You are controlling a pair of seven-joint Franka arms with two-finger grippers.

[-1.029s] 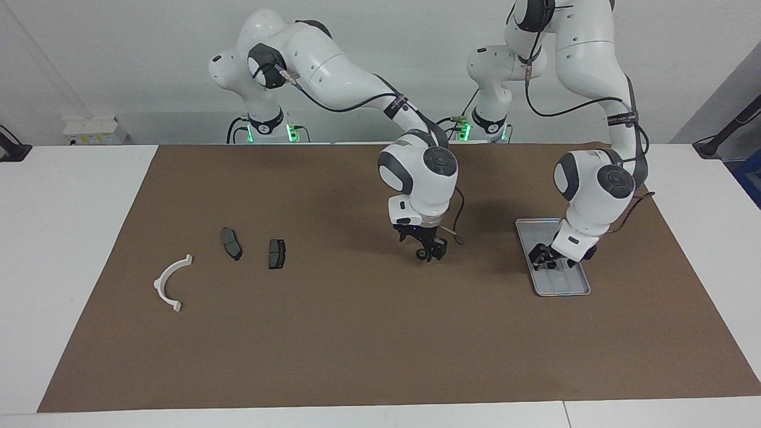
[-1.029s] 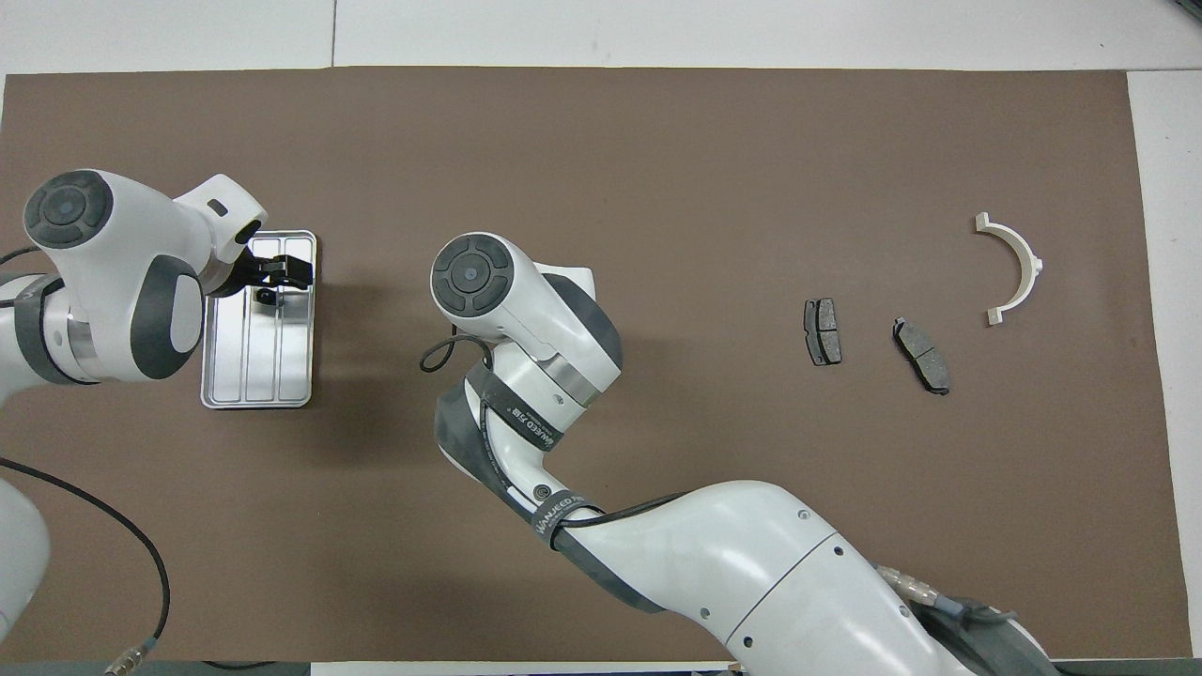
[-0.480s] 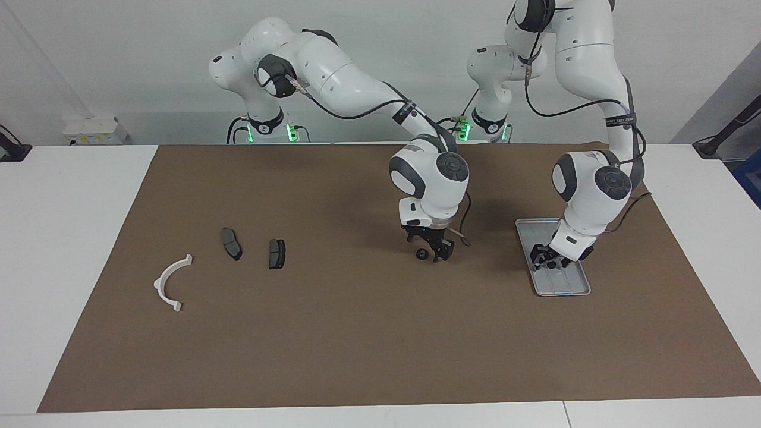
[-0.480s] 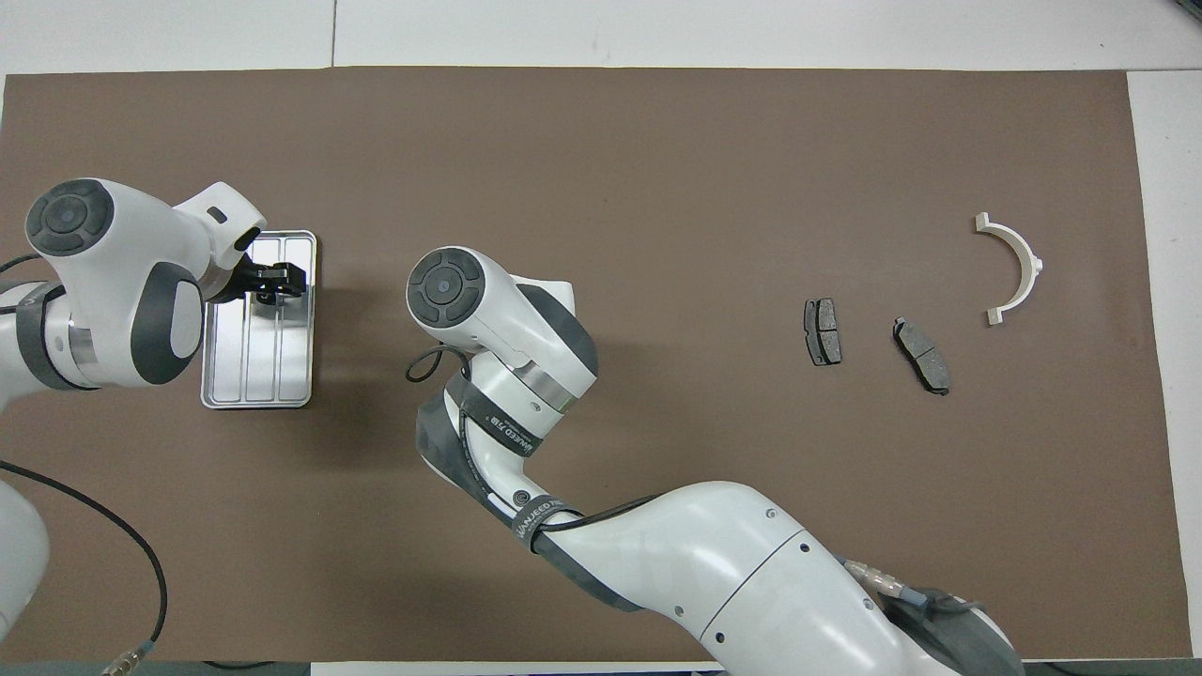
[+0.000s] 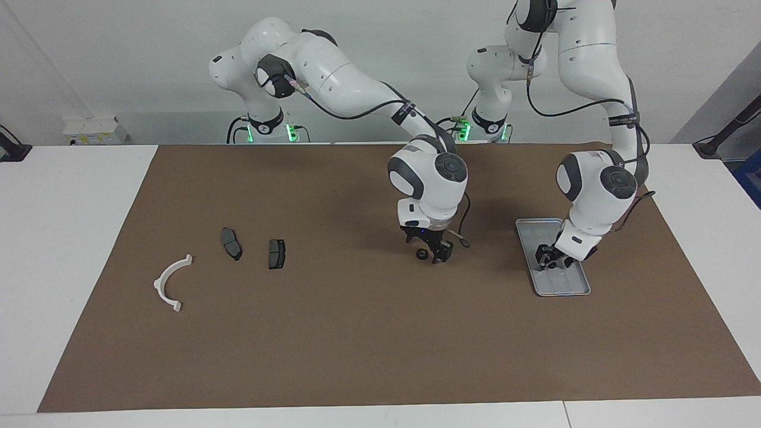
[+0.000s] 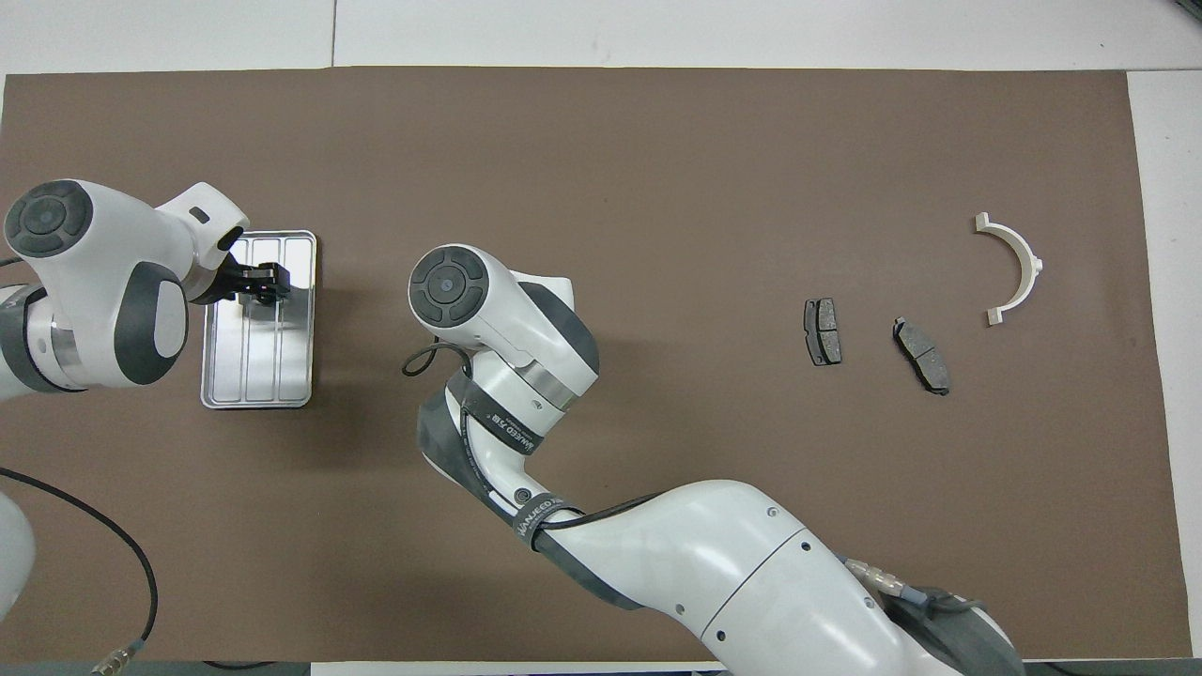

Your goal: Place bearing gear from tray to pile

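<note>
A small black bearing gear (image 5: 421, 255) lies on the brown mat mid-table. My right gripper (image 5: 433, 254) stands low over the mat right beside it, open, one finger (image 5: 439, 255) close to the gear; in the overhead view its own wrist hides it. My left gripper (image 5: 548, 260) (image 6: 263, 280) is down in the silver tray (image 5: 562, 286) (image 6: 258, 371), and it hides what lies under it. The pile sits toward the right arm's end: a white curved bracket (image 5: 158, 285) (image 6: 1033, 263) and two dark pads (image 5: 231, 244) (image 5: 276, 254).
The brown mat (image 5: 357, 345) covers most of the white table. The pads (image 6: 822, 331) (image 6: 922, 355) lie between the gear and the bracket. A loose cable (image 6: 141, 573) trails near the left arm.
The left gripper has shifted a little nearer the robots inside the tray. The right gripper has edged toward the left arm's end, while the gear stayed where it lay.
</note>
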